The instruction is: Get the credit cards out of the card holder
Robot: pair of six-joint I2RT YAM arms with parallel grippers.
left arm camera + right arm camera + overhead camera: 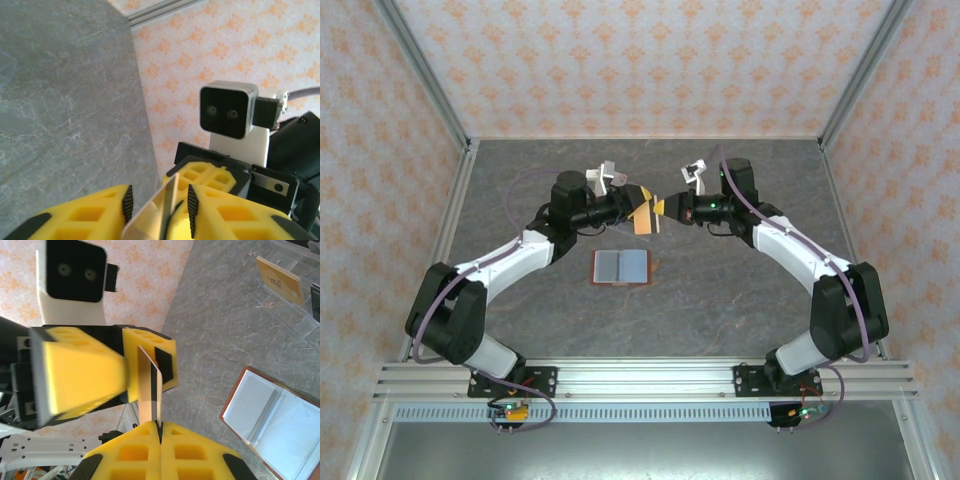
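Observation:
Above the table's middle my two grippers meet tip to tip. My right gripper (666, 208) (160, 426) is shut on one end of an orange credit card (643, 222) (150, 385) that stands edge-on between us. The other end sits between the jaws of my left gripper (646, 207) (159, 202). Those jaws stand apart, with a gap on each side of the card (160, 215). One left finger is blurred in the right wrist view. The card holder (620, 266) (280, 425) lies open and flat on the table below, grey-blue lining up.
A clear acrylic tray (300, 315) stands on the table beyond the wallet, with an orange card (279, 279) upright in it. Patterned walls and metal frame posts enclose the grey stone-look tabletop (740, 310).

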